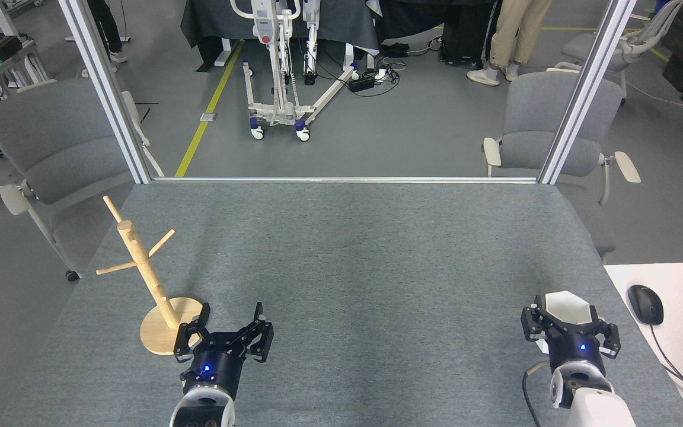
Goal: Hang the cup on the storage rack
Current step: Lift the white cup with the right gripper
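Right gripper (569, 323) is straddling the white faceted cup (567, 306) at the table's right edge, closure indeterminate; left gripper (225, 326) is idling spread beside the wooden mug tree (140, 261). Risk: an insecure grasp dropping the cup.

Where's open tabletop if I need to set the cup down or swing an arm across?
The table is bare between the left gripper and right gripper, and back to the far edge. It is crowded only near-left, around the storage rack, and near-right, where the cup sits at the right fingers.
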Controlling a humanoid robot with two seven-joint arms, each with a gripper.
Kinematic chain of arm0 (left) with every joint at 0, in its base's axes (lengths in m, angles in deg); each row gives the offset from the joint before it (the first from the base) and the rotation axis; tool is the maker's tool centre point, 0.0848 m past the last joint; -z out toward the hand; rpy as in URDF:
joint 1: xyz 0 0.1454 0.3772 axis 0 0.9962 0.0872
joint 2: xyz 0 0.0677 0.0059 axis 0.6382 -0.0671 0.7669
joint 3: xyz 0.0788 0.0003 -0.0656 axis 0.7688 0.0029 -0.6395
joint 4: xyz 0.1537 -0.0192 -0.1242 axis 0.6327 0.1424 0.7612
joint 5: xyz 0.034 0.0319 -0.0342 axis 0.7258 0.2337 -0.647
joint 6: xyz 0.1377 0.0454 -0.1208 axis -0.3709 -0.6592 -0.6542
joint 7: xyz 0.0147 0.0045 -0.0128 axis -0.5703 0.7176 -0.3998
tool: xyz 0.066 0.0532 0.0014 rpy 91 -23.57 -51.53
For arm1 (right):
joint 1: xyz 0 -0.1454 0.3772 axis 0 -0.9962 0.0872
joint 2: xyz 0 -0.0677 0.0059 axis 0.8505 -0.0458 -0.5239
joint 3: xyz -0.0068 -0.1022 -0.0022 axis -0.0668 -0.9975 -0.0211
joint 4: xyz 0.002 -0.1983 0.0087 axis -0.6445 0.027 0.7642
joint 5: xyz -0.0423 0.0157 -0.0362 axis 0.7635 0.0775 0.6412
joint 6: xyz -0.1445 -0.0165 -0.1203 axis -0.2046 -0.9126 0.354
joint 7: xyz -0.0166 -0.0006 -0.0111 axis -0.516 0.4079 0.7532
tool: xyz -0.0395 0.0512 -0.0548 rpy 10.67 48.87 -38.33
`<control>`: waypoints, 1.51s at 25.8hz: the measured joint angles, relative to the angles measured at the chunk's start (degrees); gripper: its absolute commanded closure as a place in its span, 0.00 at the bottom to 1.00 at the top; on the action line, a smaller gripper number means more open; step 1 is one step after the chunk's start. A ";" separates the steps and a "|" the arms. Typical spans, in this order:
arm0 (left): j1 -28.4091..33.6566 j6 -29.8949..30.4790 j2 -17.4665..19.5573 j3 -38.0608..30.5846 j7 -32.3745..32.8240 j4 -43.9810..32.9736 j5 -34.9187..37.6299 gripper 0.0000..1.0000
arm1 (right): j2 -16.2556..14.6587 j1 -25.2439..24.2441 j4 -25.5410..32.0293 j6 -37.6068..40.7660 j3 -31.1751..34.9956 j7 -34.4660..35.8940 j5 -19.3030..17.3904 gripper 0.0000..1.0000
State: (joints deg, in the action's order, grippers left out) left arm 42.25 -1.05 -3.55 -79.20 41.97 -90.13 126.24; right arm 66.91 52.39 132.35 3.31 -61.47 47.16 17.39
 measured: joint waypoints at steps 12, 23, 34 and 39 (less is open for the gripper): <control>0.00 0.00 0.03 0.00 -0.02 0.09 -0.03 0.01 | 0.03 0.07 -0.06 0.20 -0.01 1.14 0.05 0.11; -0.01 -0.11 0.07 0.00 -0.04 0.26 -0.04 0.01 | 0.05 -0.23 -0.19 0.61 -0.02 1.86 0.08 0.10; 0.00 -0.12 -0.07 -0.02 -0.77 -0.99 -0.04 0.01 | 0.11 -0.43 -0.57 0.74 -0.01 2.13 0.10 0.41; -1.56 0.02 -0.40 0.15 -0.58 -2.62 -0.04 0.01 | 0.20 -0.44 -0.59 1.76 0.00 2.99 0.04 0.76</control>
State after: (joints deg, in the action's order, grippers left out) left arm 40.70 -1.03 -3.95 -79.05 41.39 -92.75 126.20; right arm 67.12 51.95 131.76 5.07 -61.47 50.15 17.43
